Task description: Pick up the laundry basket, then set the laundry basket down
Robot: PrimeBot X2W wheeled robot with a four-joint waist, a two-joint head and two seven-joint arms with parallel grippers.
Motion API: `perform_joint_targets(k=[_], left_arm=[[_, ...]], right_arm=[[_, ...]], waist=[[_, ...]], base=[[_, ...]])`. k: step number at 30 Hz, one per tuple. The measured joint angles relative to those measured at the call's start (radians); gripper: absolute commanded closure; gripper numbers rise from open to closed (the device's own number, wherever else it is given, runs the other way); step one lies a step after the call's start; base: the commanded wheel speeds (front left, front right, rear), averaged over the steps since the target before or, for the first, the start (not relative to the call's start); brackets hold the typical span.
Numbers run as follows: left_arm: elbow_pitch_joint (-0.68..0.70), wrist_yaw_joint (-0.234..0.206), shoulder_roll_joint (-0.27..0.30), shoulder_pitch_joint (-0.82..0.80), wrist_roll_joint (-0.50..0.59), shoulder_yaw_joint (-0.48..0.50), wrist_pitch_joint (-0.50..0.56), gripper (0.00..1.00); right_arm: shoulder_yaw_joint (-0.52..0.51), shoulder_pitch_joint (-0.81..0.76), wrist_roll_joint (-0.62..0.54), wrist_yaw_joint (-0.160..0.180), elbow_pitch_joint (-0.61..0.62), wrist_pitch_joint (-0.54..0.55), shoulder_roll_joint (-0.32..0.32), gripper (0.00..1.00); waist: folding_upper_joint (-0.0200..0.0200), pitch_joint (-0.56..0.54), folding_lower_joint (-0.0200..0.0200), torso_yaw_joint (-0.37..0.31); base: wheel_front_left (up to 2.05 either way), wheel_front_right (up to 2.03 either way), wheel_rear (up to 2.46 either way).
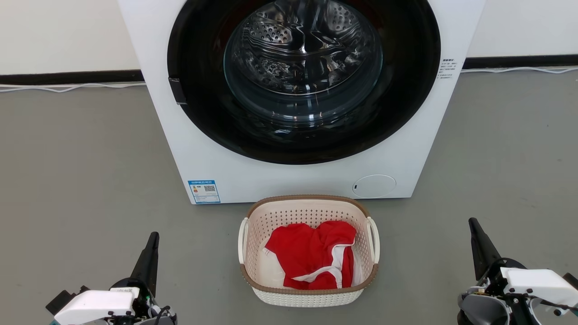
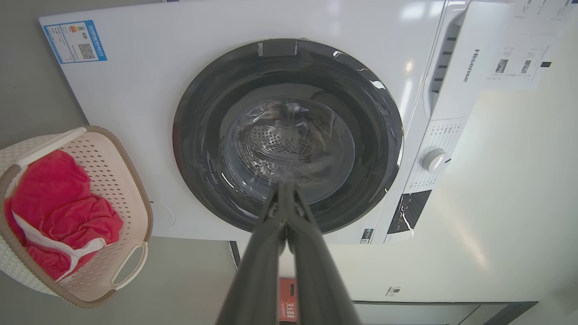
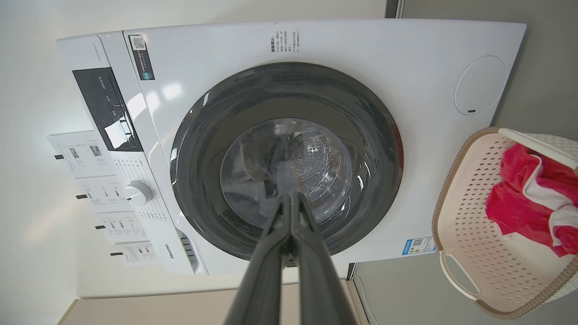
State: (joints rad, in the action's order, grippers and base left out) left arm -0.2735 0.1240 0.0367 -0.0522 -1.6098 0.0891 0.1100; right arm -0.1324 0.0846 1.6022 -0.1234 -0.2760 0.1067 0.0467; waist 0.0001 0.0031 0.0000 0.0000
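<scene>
Laundry basket (image 1: 311,197) on grey floor (image 1: 81,180) (matte), before washing machine (image 1: 289,180).

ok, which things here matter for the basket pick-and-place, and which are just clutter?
Job:
- laundry basket
- left gripper and right gripper, both shut, one either side of it

Just there:
- washing machine behind the basket
- red garment, riding inside the basket
- white cable trailing beside the machine

White front-loading washing machine (image 1: 289,180) is standing on the grey floor (image 1: 81,180), its round glass door (image 1: 302,76) sitting shut. A red-and-white garment (image 1: 311,257) is lying crumpled in front. A white cable (image 1: 67,87) is running along the wall base
</scene>
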Motion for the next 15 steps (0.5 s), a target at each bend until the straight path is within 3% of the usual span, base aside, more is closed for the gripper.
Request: perform_joint_targets(k=[15], left_arm=[[0.000, 0.000, 0.000, 0.000, 0.000, 0.000, 0.000, 1.00]], right_arm=[[0.000, 0.000, 0.000, 0.000, 0.000, 0.000, 0.000, 1.00]], waist=[[-0.0001, 0.000, 0.0001, 0.000]], base=[[0.00, 0.00, 0.00]])
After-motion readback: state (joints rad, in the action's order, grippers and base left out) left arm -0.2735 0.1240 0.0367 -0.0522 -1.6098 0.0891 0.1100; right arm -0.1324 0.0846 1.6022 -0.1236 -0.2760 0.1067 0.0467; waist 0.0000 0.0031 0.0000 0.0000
